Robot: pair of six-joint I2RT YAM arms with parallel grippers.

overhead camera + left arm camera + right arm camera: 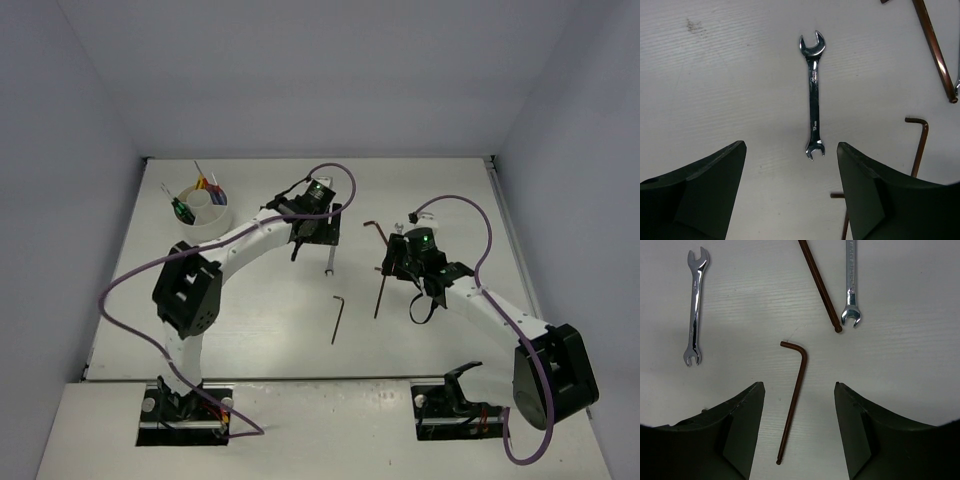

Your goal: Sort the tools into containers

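The white cup (213, 216) stands at the back left and holds several screwdrivers (202, 189) with coloured handles. My left gripper (314, 240) is open and empty above the table. In its wrist view (790, 145) a silver wrench (813, 95) lies just ahead of the fingertips; it also shows in the top view (329, 262). My right gripper (400, 268) is open and empty. In its wrist view (797, 385) a dark L-shaped hex key (796, 400) lies on the table between the fingers. A second wrench (851, 285) and a long hex key (820, 285) lie beyond.
More hex keys lie mid-table: a small one (337, 318), a long one (379, 295) and one behind the right gripper (374, 229). Grey walls close in the table at the left, back and right. Purple cables loop over both arms.
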